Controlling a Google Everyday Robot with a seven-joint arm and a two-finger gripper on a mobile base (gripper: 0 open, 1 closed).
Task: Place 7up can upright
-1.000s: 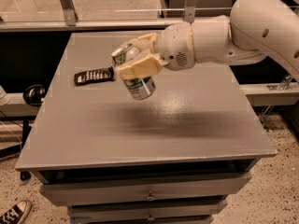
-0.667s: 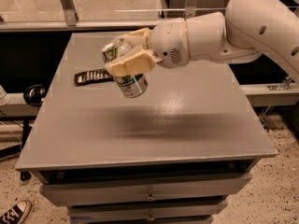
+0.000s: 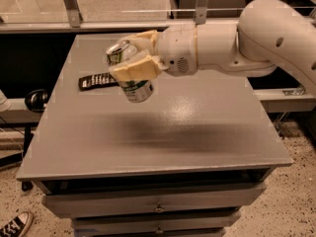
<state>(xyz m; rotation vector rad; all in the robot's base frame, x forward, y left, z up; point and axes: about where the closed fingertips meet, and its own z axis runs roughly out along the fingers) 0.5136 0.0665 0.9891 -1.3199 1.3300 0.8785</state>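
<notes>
The 7up can (image 3: 132, 85), silver-white with green markings, is held in the air above the left half of the grey table (image 3: 197, 132). It is tilted, its silver top pointing up and to the left. My gripper (image 3: 132, 63) comes in from the right on a white arm and is shut on the can, with one cream finger (image 3: 136, 69) across its front and the other behind its top. The can's shadow lies on the tabletop below it.
A black remote-like object (image 3: 96, 81) lies on the table's left side, just behind and left of the can. A glass barrier with metal posts (image 3: 71, 6) stands behind the table. Drawers (image 3: 158, 206) sit under the tabletop. A sneaker (image 3: 15, 225) is on the floor at bottom left.
My gripper has carried the can a little to the left and slightly up, toward the remote-like object. The can stays tilted in the grip.
</notes>
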